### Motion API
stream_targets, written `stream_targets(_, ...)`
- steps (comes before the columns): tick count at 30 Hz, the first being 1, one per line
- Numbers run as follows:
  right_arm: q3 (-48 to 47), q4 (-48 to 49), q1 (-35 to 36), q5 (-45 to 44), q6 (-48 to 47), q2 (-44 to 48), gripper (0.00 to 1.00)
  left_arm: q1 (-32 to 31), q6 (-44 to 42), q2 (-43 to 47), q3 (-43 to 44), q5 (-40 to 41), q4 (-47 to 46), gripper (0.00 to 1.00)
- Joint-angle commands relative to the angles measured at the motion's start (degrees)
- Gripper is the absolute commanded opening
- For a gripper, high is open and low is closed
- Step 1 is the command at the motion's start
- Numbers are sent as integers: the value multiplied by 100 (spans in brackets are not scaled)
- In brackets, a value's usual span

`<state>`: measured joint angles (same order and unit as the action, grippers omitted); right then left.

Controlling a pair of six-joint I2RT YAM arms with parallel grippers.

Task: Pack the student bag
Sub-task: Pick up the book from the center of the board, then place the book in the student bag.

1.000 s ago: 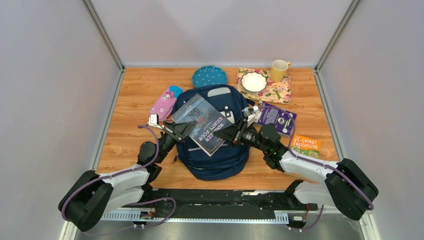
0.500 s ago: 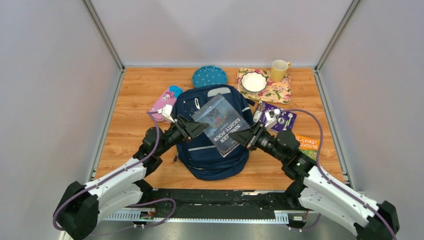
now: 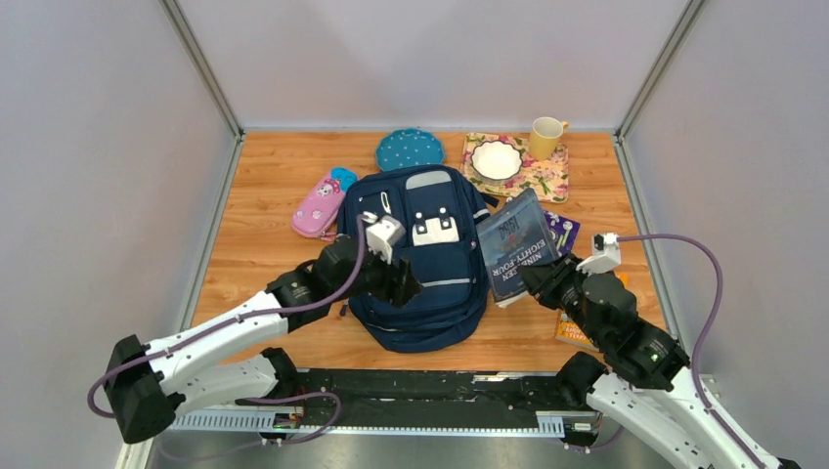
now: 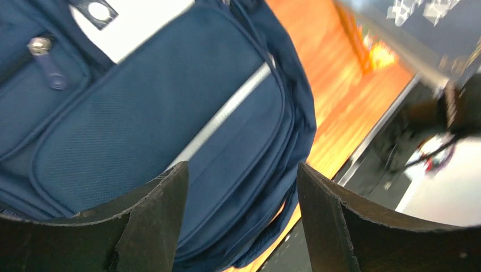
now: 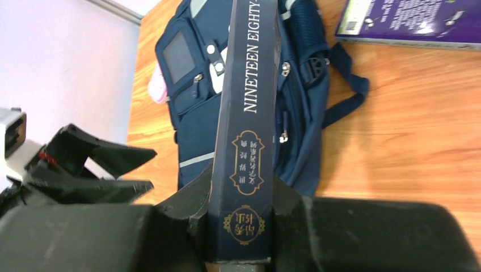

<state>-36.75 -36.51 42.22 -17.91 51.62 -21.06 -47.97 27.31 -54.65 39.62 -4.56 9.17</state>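
the student bag (image 3: 437, 305) lies flat mid-table (image 3: 249, 259), the left gripper (image 3: 402, 284) hovering over its 8 o'clock side with fingers apart, while the right gripper (image 3: 535, 279), at the bag's 3 o'clock, is clamped on a dark blue book (image 3: 515, 249).

The navy student bag (image 3: 442, 293) lies flat on its back in the middle of the wooden table (image 3: 254, 195). Its front pockets, white patch and pale stripe face up, and its grey top panel points toward the far wall.
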Motion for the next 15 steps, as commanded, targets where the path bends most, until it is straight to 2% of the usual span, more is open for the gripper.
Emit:
stream_targets(1, -570, -250, 6, -590, -205, 137, 0, -791, -1438, -326, 336, 438, 656, 77)
stream_targets(6, -456, -400, -3, -609, 41, 374, 0, -1329, -1931, -932, 512, 561, 929, 77)
stream_targets(11, -359, -436, 6, -512, 173, 392, 0, -1742, -1984, -1354, 582, 326, 754, 77)
stream_targets(15, -324, -409, -3, -415, 261, 313, 0, -1822, -1949, -1565, 661, 78, 560, 76)
